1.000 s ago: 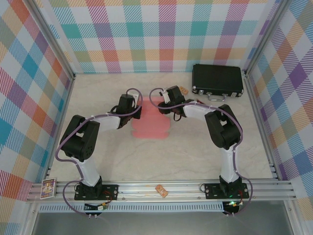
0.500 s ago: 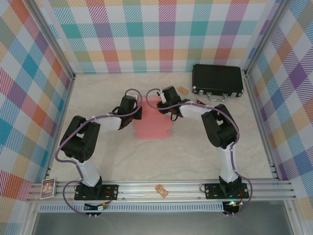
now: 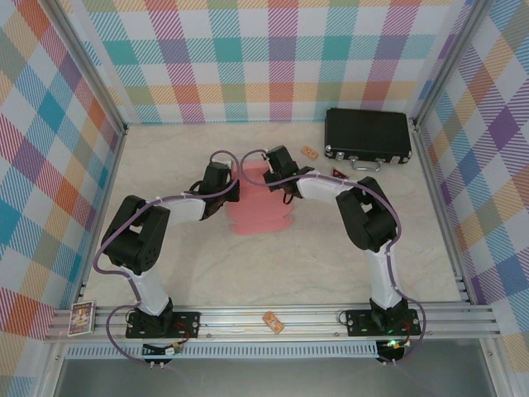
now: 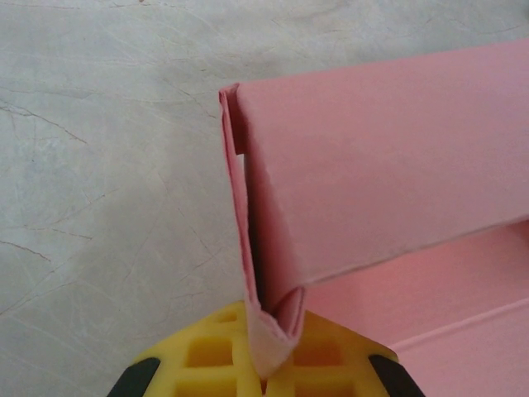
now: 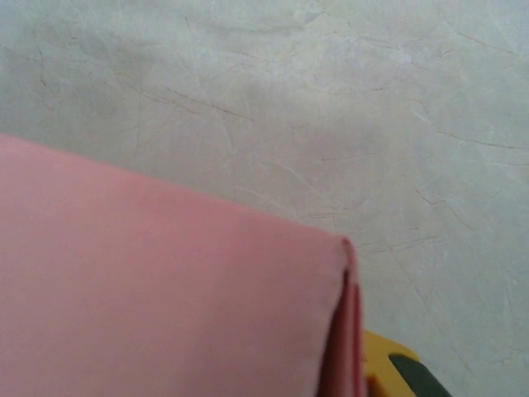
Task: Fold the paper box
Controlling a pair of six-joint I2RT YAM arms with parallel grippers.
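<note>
Paper box (image 3: 258, 203) lies on the pale marbled surface (image 3: 331, 248) between the tools. The left tool (image 4: 266, 374) pinches its folded edge. At the right tool (image 3: 269, 169) I cannot tell the opening. Plaid walls (image 3: 248, 58) surround; a black case (image 3: 368, 136) sits beyond the right tool.

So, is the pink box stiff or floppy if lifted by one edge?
Probably floppy: the box is thin sheet, its raised flap curving where the left gripper pinches it. Likely light, and apt to slide on the smooth table.

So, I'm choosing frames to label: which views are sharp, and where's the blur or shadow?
Top view: sharp, evenly lit, box clear. Left wrist: the box crease is crisp, with dark shadow inside the fold. Right wrist: the box is blurred, too close; the table is sharper.
</note>
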